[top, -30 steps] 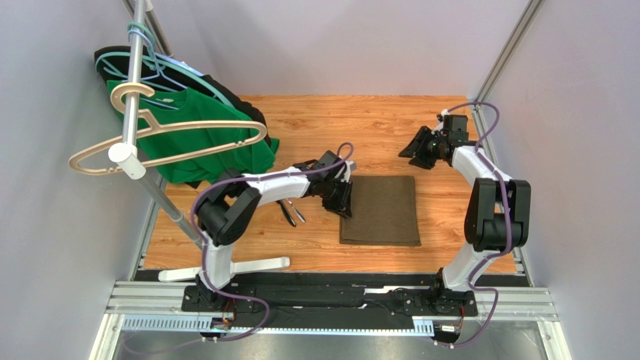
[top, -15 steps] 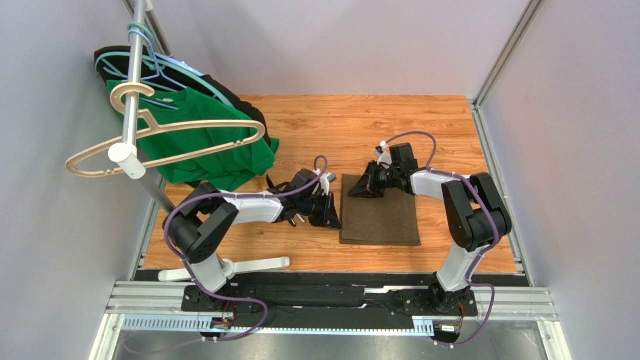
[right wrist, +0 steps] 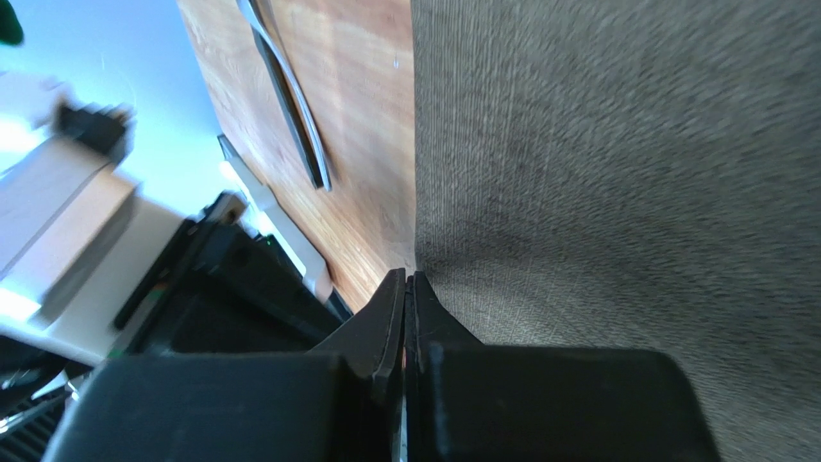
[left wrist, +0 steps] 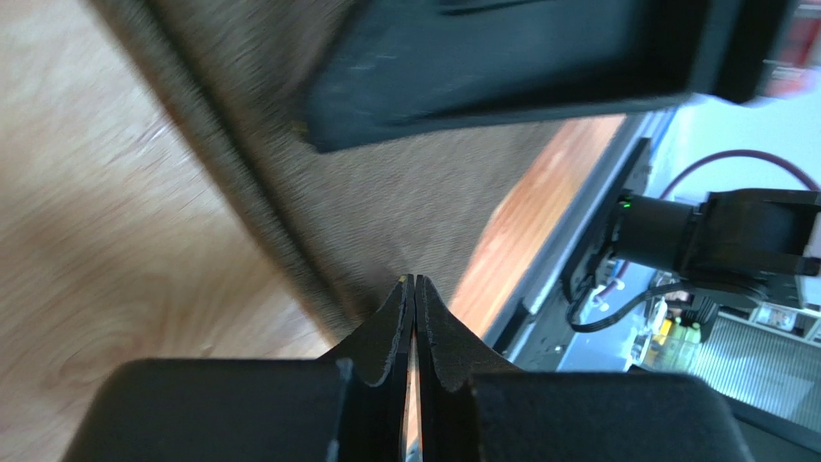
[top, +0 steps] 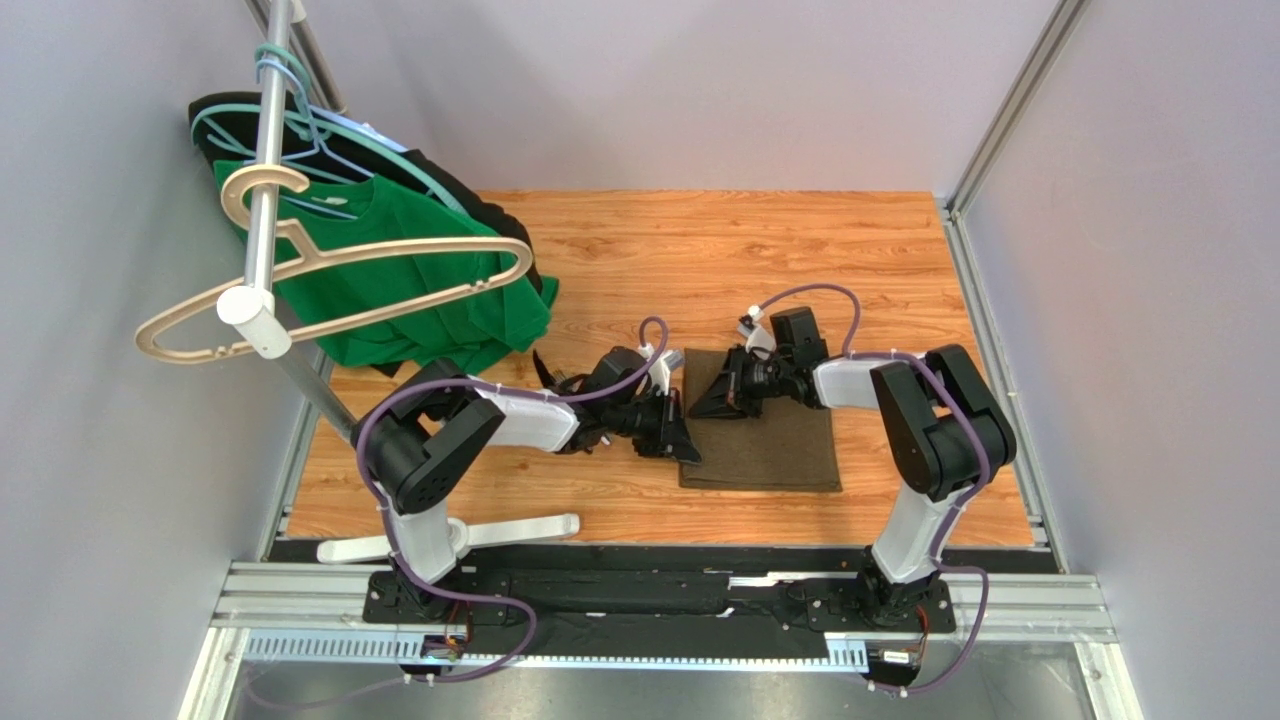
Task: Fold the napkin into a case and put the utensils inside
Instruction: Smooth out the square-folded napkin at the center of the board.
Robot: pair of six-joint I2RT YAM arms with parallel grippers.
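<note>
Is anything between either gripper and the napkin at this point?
Nothing visible. The left gripper and the right gripper both sit with jaws closed at one edge of the napkin. A utensil lies on the table beside it, clear of both.

This was a robotics lab test cell rather than a home. Plain grey walls [top: 676, 90] boxed in a wood-look table [top: 721, 240]. Two robot arms [top: 496, 420] with loose purple cables [top: 812, 293] were bolted to an aluminium rail [top: 661, 608]. A napkin [top: 774, 435] and a clothes rack [top: 268, 165] holding hangers [top: 346, 270] and a green shirt [top: 436, 308] sat as staged props.
</note>
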